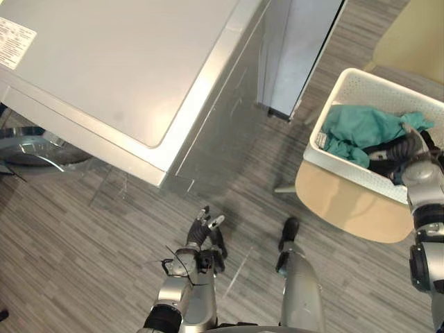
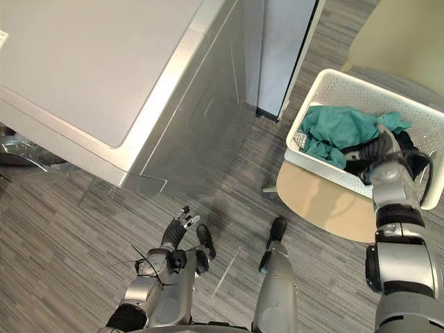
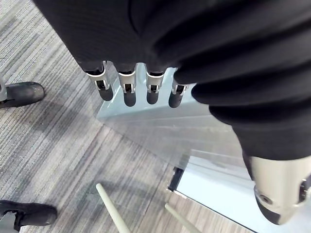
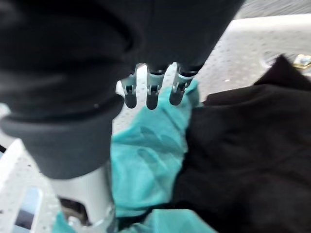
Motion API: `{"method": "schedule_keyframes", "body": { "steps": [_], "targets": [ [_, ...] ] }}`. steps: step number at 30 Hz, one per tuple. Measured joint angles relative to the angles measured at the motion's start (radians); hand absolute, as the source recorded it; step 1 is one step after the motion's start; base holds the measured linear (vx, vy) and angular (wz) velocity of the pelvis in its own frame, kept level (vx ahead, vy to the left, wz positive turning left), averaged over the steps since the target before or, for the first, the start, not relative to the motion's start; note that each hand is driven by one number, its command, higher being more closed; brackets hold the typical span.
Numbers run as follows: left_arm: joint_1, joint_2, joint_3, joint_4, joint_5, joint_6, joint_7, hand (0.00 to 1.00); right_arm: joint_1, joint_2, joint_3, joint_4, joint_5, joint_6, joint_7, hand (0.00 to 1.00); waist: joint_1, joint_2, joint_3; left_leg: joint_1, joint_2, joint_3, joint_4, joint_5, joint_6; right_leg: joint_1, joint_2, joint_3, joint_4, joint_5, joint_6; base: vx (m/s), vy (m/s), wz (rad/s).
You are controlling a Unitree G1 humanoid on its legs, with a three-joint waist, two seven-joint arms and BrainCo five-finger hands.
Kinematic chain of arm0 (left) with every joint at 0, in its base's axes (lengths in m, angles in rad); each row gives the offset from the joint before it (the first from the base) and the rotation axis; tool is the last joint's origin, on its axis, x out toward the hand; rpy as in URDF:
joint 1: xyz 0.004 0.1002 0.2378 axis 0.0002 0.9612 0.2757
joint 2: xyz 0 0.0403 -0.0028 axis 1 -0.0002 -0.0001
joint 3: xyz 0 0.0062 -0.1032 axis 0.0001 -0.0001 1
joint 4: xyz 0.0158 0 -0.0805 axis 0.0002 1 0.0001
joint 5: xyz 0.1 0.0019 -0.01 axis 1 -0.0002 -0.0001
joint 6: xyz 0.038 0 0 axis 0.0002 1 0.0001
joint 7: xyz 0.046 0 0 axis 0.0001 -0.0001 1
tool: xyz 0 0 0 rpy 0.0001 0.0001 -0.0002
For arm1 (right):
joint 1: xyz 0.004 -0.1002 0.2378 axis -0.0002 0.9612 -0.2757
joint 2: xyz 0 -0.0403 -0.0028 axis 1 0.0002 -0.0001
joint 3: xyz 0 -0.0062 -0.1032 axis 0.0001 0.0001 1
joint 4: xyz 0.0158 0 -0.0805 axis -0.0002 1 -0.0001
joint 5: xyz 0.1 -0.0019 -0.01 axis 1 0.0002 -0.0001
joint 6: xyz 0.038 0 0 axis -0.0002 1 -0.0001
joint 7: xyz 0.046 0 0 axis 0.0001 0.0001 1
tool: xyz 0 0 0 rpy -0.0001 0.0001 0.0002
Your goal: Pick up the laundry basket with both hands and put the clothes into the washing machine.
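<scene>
A white perforated laundry basket point(image 1: 361, 87) stands on a round beige stool point(image 1: 347, 205) at the right. It holds a teal cloth point(image 1: 357, 128) and a black cloth point(image 4: 248, 141). My right hand point(image 1: 411, 147) is inside the basket, just above the clothes. Its fingers point(image 4: 151, 92) are straight over the teal cloth and grip nothing. My left hand point(image 1: 207, 236) hangs low over the floor beside the silver washing machine point(image 1: 125, 69), open and empty, with its fingers point(image 3: 127, 90) pointing at the machine's side panel.
The machine's round glass door point(image 1: 31, 149) shows at the far left edge. A tall grey panel point(image 1: 298, 48) stands behind the machine, next to the basket. The floor is grey striped planks point(image 1: 83, 243).
</scene>
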Motion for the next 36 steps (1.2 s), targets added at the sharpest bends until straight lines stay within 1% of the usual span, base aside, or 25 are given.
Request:
{"method": "schedule_keyframes", "body": {
  "steps": [2, 6, 11, 14, 16, 21, 23, 27, 29, 33, 35, 36],
  "targets": [
    [0.0, -0.009, 0.002, -0.005, -0.017, 0.0, 0.002, 0.0, -0.018, 0.0, 0.022, -0.013, 0.008, -0.001, 0.0, 0.0, 0.007, -0.001, 0.001, -0.003, 0.0, 0.007, 0.0, 0.001, 0.0, -0.008, -0.002, 0.0, 0.009, -0.003, -0.002, 0.05, 0.006, 0.03],
    [-0.014, -0.029, 0.021, -0.008, -0.035, -0.003, 0.005, 0.0, -0.02, 0.0, 0.037, -0.033, 0.045, 0.002, 0.0, 0.0, 0.02, -0.019, 0.011, -0.001, 0.0, 0.01, 0.0, 0.001, 0.0, -0.02, -0.017, -0.006, 0.058, -0.038, -0.002, 0.05, -0.002, 0.09],
    [-0.017, -0.035, 0.028, -0.012, -0.036, -0.003, 0.018, 0.0, -0.023, 0.0, 0.044, -0.111, 0.055, -0.003, 0.001, 0.0, 0.022, -0.024, 0.014, 0.004, 0.002, 0.009, 0.002, 0.001, -0.001, -0.023, -0.024, -0.013, 0.091, -0.058, -0.004, 0.03, -0.004, 0.05],
    [-0.017, -0.034, 0.028, -0.039, -0.058, -0.006, 0.019, 0.0, -0.026, 0.0, 0.061, -0.112, 0.074, -0.003, 0.001, 0.0, 0.022, -0.035, 0.02, 0.003, 0.003, 0.009, 0.006, 0.001, -0.001, -0.025, -0.027, -0.016, 0.101, -0.064, -0.007, 0.0, 0.0, 0.0],
    [-0.017, -0.034, 0.028, -0.052, -0.079, -0.01, 0.019, 0.0, -0.038, 0.0, 0.064, -0.104, 0.076, -0.002, 0.002, 0.0, 0.02, -0.036, 0.02, -0.009, 0.003, 0.008, 0.007, 0.001, -0.001, -0.033, -0.03, -0.019, 0.102, -0.065, -0.007, -0.01, 0.004, 0.06],
    [-0.01, -0.027, 0.027, -0.07, -0.113, -0.01, 0.019, 0.0, -0.098, -0.024, 0.125, -0.043, 0.074, 0.0, 0.003, 0.0, 0.02, -0.037, 0.02, -0.054, 0.003, 0.017, 0.008, 0.008, -0.003, -0.085, -0.039, -0.021, 0.12, -0.065, -0.008, 0.0, -0.001, 0.07],
    [-0.006, -0.025, 0.028, -0.081, -0.115, -0.01, 0.019, 0.0, -0.104, -0.037, 0.147, -0.038, 0.074, -0.001, 0.004, 0.0, 0.021, -0.037, 0.02, -0.07, 0.0, 0.017, 0.004, 0.019, -0.001, -0.102, -0.043, -0.023, 0.126, -0.067, -0.01, 0.03, 0.0, 0.1],
    [-0.005, -0.025, 0.028, -0.092, -0.116, -0.011, 0.019, 0.0, -0.136, -0.065, 0.176, 0.001, 0.075, 0.0, 0.004, 0.0, 0.018, -0.038, 0.021, -0.096, -0.021, 0.015, -0.03, 0.052, 0.0, -0.156, -0.066, -0.027, 0.166, -0.084, -0.015, 0.03, -0.017, 0.16],
    [-0.004, -0.025, 0.029, -0.102, -0.124, -0.011, 0.019, 0.0, -0.14, -0.094, 0.188, 0.003, 0.075, -0.001, 0.004, 0.0, 0.017, -0.04, 0.022, -0.106, -0.041, 0.01, -0.068, 0.083, -0.003, -0.197, -0.088, -0.029, 0.215, -0.11, -0.022, 0.03, -0.053, 0.28],
    [0.01, -0.025, 0.028, -0.136, -0.149, -0.012, 0.017, 0.0, -0.157, -0.123, 0.218, 0.052, 0.075, -0.001, 0.004, 0.0, 0.014, -0.043, 0.024, -0.115, -0.06, -0.003, -0.116, 0.123, -0.011, -0.246, -0.112, -0.032, 0.284, -0.151, -0.03, 0.02, -0.09, 0.25],
    [0.011, -0.024, 0.029, -0.142, -0.187, -0.013, 0.016, 0.0, -0.162, -0.153, 0.234, 0.069, 0.074, -0.003, 0.005, 0.0, 0.001, -0.049, 0.027, -0.122, -0.083, -0.014, -0.152, 0.15, -0.016, -0.289, -0.144, -0.032, 0.35, -0.188, -0.038, 0.0, -0.098, 0.34],
    [0.011, -0.025, 0.029, -0.147, -0.196, -0.013, 0.016, 0.0, -0.163, -0.166, 0.24, 0.069, 0.074, -0.005, 0.005, 0.0, -0.005, -0.05, 0.028, -0.127, -0.091, -0.018, -0.161, 0.157, -0.017, -0.302, -0.153, -0.031, 0.366, -0.196, -0.039, -0.01, -0.097, 0.38]
  ]
}}
